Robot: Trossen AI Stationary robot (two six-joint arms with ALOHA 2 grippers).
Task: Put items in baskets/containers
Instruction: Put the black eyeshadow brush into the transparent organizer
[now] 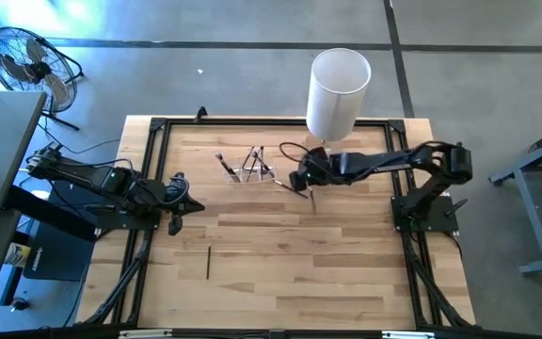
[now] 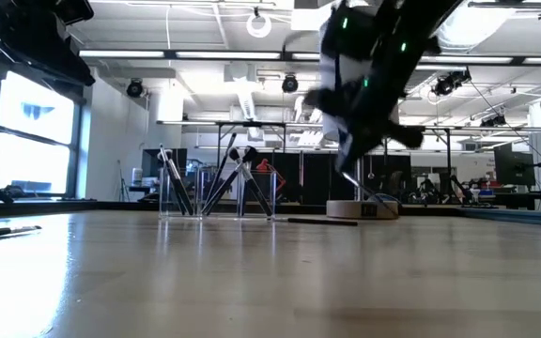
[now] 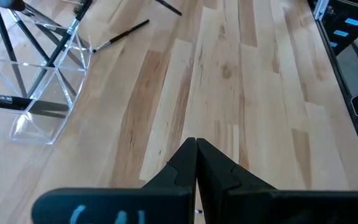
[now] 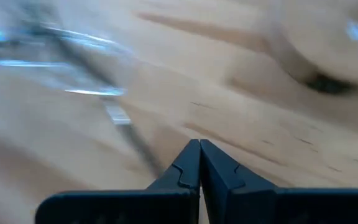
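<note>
A small clear holder stands on the table's far middle, with several dark brushes leaning in it; it also shows in the low view and the left wrist view. Loose brushes lie flat on the table: one beside the holder, one toward the near left. My right gripper is shut and hovers just right of the holder; a brush is held between its fingers. My left gripper is shut and empty at the table's left.
A tall white cylinder on a round wooden base stands at the far edge, right behind my right gripper. A black frame runs along the table's edges. Bare wood fills the near half.
</note>
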